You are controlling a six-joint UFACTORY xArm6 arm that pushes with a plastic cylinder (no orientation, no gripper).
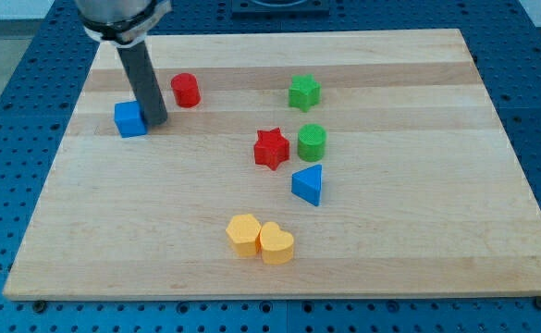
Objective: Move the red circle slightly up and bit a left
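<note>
No text, label, brand, number or sign can be read anywhere; nothing legible is carried by the blocks, the board or the rod.

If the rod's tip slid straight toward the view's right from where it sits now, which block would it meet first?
Probably none soon: my tip sits beside the blue cube, and the red circle lies above that line. The red star might be grazed.
</note>
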